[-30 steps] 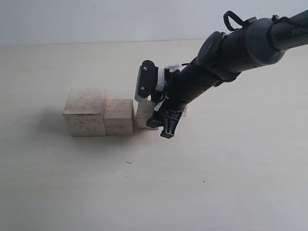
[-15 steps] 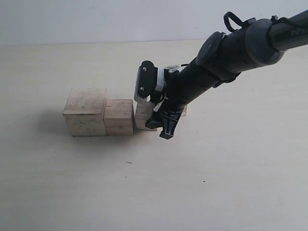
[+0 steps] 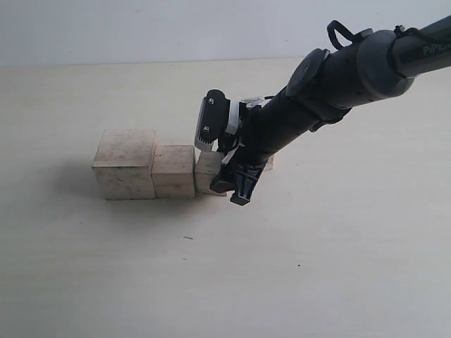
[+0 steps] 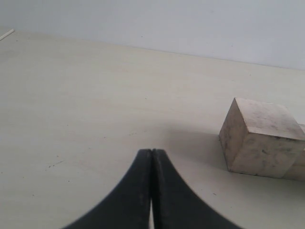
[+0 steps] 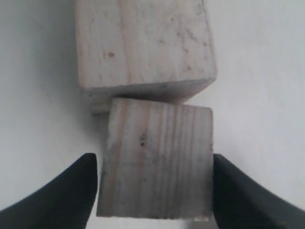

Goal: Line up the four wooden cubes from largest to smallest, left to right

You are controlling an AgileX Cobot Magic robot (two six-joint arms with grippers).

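Observation:
Three of the four wooden cubes stand in a row in the exterior view: the largest (image 3: 125, 163) on the left, the second (image 3: 174, 170) against it, and the third (image 3: 208, 171) up against the second. A corner of the smallest cube (image 3: 268, 163) shows behind the right arm. My right gripper (image 3: 224, 169) straddles the third cube (image 5: 157, 162), open, with a thin gap at one finger (image 5: 78, 191). The second cube (image 5: 143, 45) lies just beyond. My left gripper (image 4: 151, 152) is shut and empty, a short way from the largest cube (image 4: 259, 138).
The pale table (image 3: 317, 267) stretches out in front of the row and to its right. A plain wall (image 3: 141, 28) runs along the back. The right arm (image 3: 338, 77) reaches in from the upper right over the smallest cube.
The third cube has slid left with my right gripper until it meets the second cube. The right jaws have widened slightly. The left gripper has not moved.

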